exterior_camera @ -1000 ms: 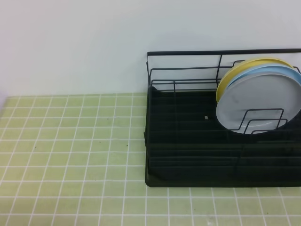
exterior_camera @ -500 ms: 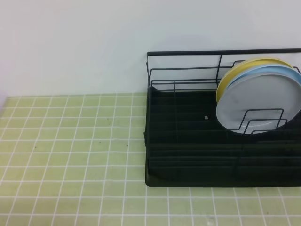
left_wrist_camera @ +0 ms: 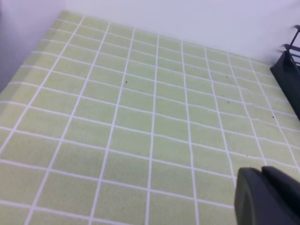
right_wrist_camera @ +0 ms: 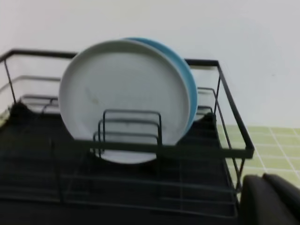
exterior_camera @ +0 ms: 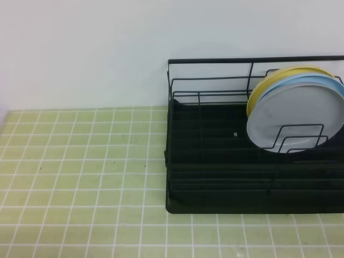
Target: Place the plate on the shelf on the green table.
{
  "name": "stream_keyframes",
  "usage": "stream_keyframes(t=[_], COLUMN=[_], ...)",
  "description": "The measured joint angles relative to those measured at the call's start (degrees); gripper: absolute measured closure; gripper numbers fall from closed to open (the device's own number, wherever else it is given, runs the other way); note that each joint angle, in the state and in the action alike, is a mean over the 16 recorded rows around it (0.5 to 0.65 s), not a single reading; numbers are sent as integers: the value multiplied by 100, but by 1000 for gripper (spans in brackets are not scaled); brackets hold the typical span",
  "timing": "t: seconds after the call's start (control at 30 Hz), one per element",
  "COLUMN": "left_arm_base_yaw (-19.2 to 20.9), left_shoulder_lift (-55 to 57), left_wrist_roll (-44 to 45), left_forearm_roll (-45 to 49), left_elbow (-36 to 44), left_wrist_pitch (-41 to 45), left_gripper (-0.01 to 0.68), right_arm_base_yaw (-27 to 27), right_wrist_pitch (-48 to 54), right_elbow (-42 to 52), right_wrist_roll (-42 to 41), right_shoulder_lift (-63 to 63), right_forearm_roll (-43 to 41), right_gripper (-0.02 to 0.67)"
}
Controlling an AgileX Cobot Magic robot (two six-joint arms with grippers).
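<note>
Both claws are closed and hold nothing: the left gripper (left_wrist_camera: pixel 269 197) shows only as a dark tip at the lower right of its wrist view, over bare tiles, and the right gripper (right_wrist_camera: pixel 269 199) as a dark tip at the lower right of its own view, just in front of the rack's corner. Neither appears in the high view.

Outward from the right claw stands the shelf (exterior_camera: pixel 215 161), filling the right half of the high frame on the green table (exterior_camera: pixel 80 177). The plate (exterior_camera: pixel 298 115) stands on edge among the upright wire dividers at the right of the rack, front of a stack of three, with the light blue plate (exterior_camera: pixel 333 86) directly behind it and the yellow plate (exterior_camera: pixel 285 75) behind that. Whether the plates touch one another is hard to tell at this blur.

The task still calls for the plate to come out onto the tiles. A risk, as I judge it: the divider loops cross the plate's lower face, so a pull straight forward could snag the rim and tip the neighbours, and a thin-rim pinch may slip.
</note>
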Motion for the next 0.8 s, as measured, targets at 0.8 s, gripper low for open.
stream_keyframes(t=[0.8], left_arm_base_yaw=[0], left_shoulder_lift=[0], left_wrist_roll=[0], left_forearm_roll=[9], left_elbow=[0], left_wrist_pitch=[0], left_gripper=[675], right_arm_base_yaw=[0], right_wrist_pitch=[410], right_elbow=[341], right_wrist_roll=[700], right_shoulder_lift=[-66], right_forearm_roll=[-401], right_gripper=[649])
